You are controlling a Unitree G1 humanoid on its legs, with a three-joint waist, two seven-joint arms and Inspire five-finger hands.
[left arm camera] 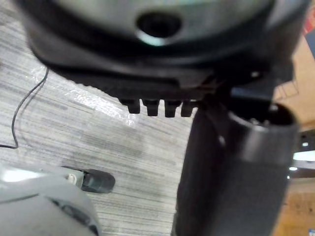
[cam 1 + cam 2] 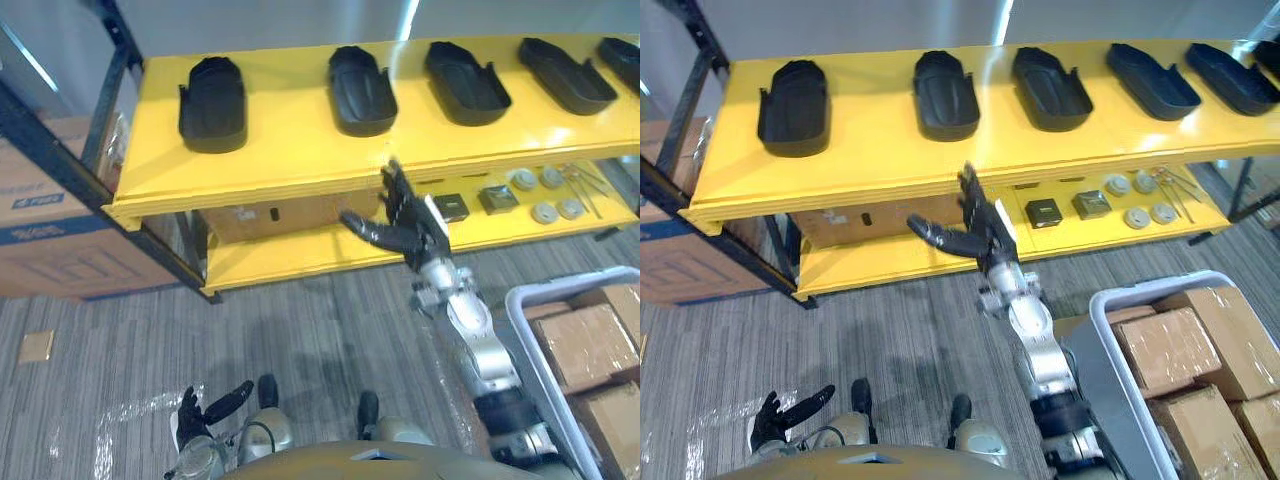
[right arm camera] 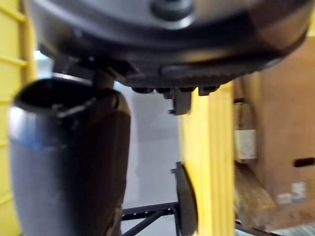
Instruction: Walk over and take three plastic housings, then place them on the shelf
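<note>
Housings on shelf, crate front right

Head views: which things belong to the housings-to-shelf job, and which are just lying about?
Job:
- housings, in a row on top
- yellow shelf
- right hand, open at the shelf's edge
- left hand, open, low

Lying about:
- bin of boxes
- small parts on the lower level
- carton at left
</note>
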